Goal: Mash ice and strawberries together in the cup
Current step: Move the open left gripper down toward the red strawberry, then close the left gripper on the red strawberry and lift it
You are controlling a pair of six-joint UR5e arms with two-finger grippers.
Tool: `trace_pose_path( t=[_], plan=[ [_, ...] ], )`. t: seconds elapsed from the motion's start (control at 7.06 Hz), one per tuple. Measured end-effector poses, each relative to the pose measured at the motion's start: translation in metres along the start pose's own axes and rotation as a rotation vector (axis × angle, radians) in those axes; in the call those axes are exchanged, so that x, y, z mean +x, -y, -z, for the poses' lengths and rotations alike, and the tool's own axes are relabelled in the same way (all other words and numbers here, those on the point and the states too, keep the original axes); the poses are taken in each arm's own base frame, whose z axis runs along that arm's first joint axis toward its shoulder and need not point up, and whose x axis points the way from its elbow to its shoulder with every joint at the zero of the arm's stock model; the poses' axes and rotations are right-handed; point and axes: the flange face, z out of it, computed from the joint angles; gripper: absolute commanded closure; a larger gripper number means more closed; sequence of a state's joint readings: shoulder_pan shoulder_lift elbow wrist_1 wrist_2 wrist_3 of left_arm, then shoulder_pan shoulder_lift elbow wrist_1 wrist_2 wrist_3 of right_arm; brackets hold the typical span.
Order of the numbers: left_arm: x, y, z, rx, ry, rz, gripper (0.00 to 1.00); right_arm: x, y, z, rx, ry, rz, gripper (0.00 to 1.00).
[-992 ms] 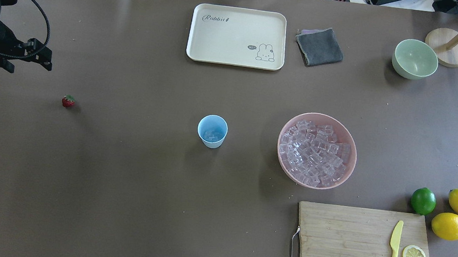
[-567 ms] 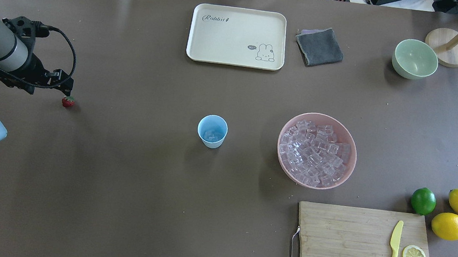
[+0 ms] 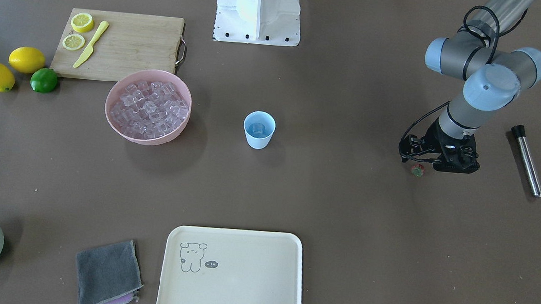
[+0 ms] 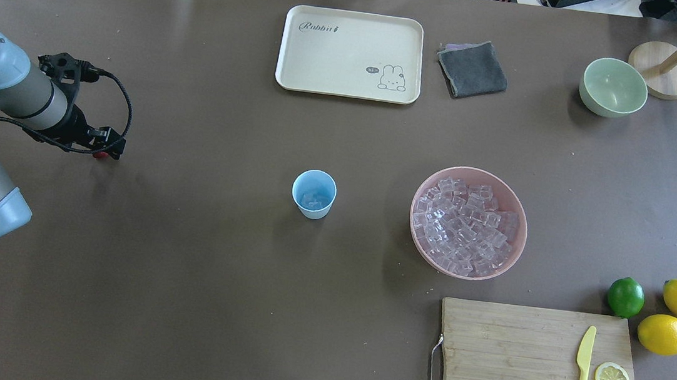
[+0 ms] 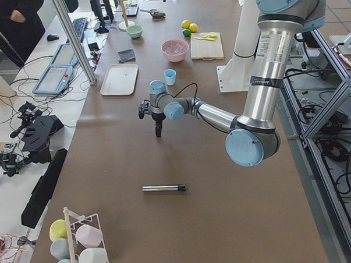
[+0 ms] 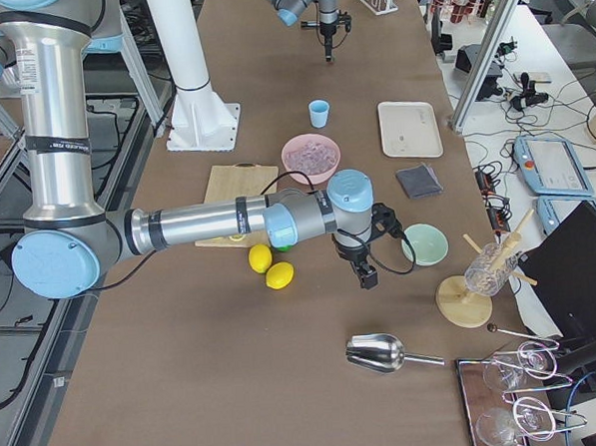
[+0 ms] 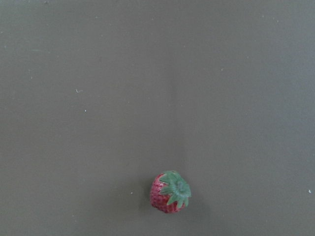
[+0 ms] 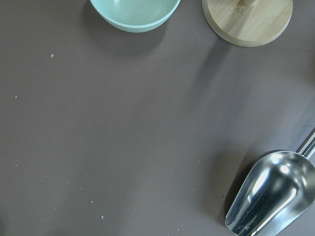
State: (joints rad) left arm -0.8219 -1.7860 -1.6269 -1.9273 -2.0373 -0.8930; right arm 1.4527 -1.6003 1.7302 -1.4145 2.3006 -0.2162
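- Here, in the overhead view, the strawberry (image 7: 170,192) lies on the table (image 4: 178,274), well apart from the cup (image 4: 313,195) at its 9 o'clock.
- The left gripper (image 4: 109,146) hangs just above the strawberry and half hides it from overhead. Its jaws stand wide open.
- The cup stands upright with a little ice (image 4: 312,200) at its bottom.
- A pink bowl (image 4: 522,241), heaped with more ice, sits at the cup's 3 o'clock, apart from it.
- A cream tray (image 4: 350,53) lies at the cup's 12 o'clock, with a grey cloth (image 4: 472,69) beside it.
- In the front-facing view a metal rod (image 3: 527,160) lies at 3 o'clock of the left gripper, not touching it.
- The right gripper (image 6: 365,276) hangs at the far end, between the green bowl (image 8: 135,12) and a steel scoop (image 8: 270,201). I cannot tell whether it is open.
- A wide stretch of brown tabletop separates the strawberry from the cup.
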Motion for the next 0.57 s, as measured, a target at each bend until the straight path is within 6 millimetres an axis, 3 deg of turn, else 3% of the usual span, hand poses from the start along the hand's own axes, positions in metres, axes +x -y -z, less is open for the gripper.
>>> trace_pose_path(
  t=[0.14, 0.43, 0.57],
  plan=[
    [-0.0022, 0.003, -0.0101, 0.001, -0.003, -0.004, 0.16, -0.0013, -0.0024, 0.0008, 0.001, 0.0, 0.001, 0.0],
    [-0.002, 0.0079, -0.0189, -0.001, -0.001, -0.003, 0.78, -0.0042, -0.0057, 0.0031, 0.004, 0.0, 0.004, 0.0],
    [-0.0022, 0.0085, -0.0174, 0.001, -0.004, -0.002, 0.88, -0.0051, -0.008, 0.003, 0.004, 0.005, 0.003, 0.0]
  ],
)
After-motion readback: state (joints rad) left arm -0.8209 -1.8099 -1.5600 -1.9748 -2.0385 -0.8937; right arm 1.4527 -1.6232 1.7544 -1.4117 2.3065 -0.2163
